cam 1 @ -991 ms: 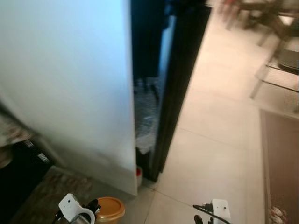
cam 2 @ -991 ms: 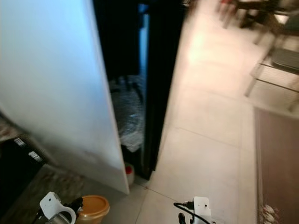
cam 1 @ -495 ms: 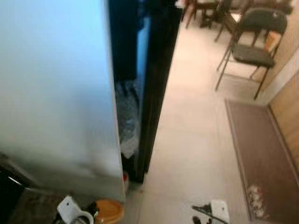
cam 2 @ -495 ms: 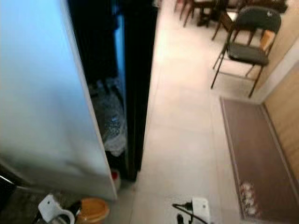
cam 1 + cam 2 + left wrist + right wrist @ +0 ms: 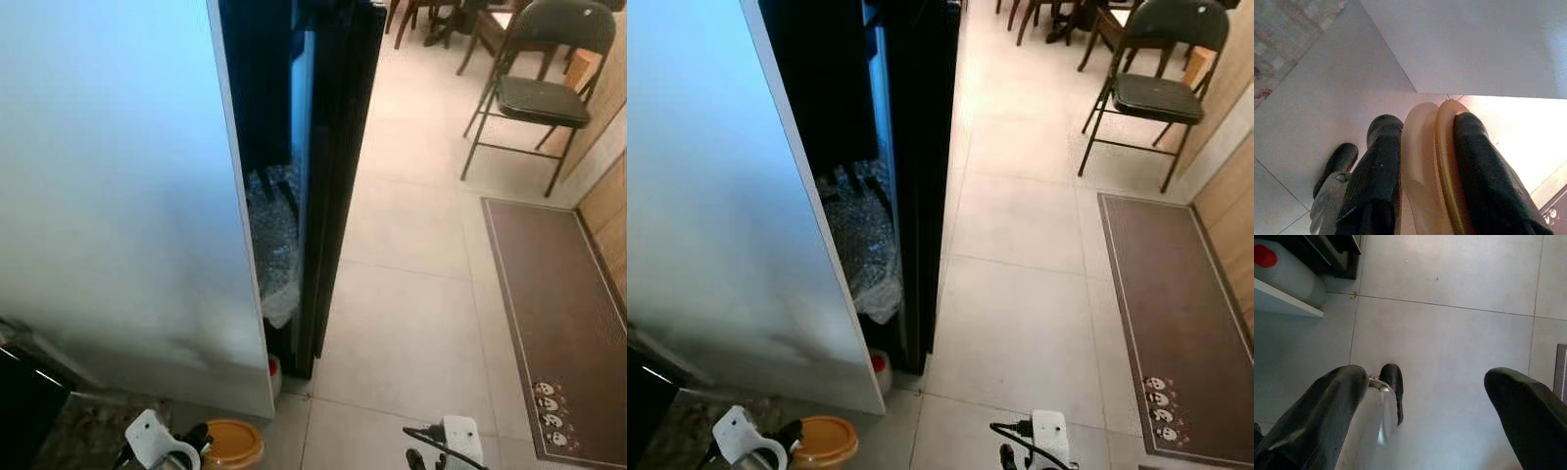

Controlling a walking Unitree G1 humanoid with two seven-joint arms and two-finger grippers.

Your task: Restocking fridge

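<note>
Carrying looks to be the step in hand: the left gripper (image 5: 1420, 171) is clamped on an orange container (image 5: 232, 443), its two black fingers (image 5: 1376, 166) pressing either side of the smooth, rounded rim, low beside the bottom corner of the white fridge door (image 5: 118, 196). That door stands open, a flat matte panel seen broad face-on, with the dark glossy fridge body (image 5: 338, 147) behind it. Crinkled clear plastic wrap (image 5: 274, 245) fills the lower gap between them, and a white jug with a red cap (image 5: 1283, 269) sits on the floor at the foot of the fridge. The right gripper (image 5: 1425, 396) hangs spread wide and empty over pale floor tiles (image 5: 421, 294). Next, the container probably needs lifting toward the opening, though shelves inside are too dark to make out. A folding chair (image 5: 539, 88) and brown mat (image 5: 558, 323) lie well apart.
</note>
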